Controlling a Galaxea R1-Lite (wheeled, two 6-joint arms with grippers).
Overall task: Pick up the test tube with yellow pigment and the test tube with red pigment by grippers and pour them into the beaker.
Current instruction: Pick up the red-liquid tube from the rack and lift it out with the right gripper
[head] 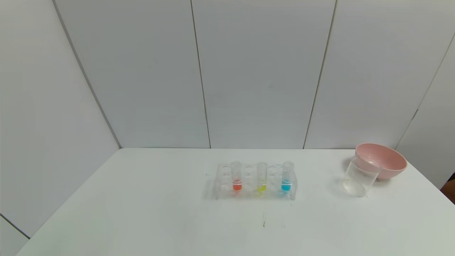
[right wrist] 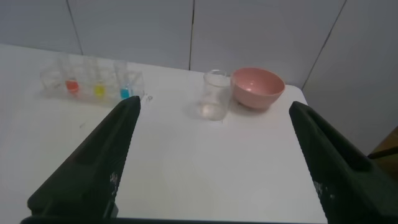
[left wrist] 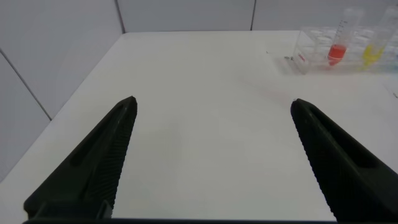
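Note:
A clear tube rack (head: pixel 254 181) stands at the table's middle. In it stand the test tube with red pigment (head: pixel 236 176), the test tube with yellow pigment (head: pixel 262 177) and a blue-liquid tube (head: pixel 286 177). The clear beaker (head: pixel 359 176) stands at the right, against the pink bowl. Neither arm shows in the head view. My left gripper (left wrist: pixel 213 102) is open and empty over bare table, far from the rack; the red tube (left wrist: pixel 337 46) and yellow tube (left wrist: pixel 373 50) show beyond it. My right gripper (right wrist: pixel 215 106) is open and empty, short of the beaker (right wrist: pixel 214 94).
A pink bowl (head: pixel 382 160) stands behind the beaker at the table's right edge; it also shows in the right wrist view (right wrist: pixel 257 88). Grey wall panels close off the back and left. The white table (head: pixel 142 213) has bare room in front of and left of the rack.

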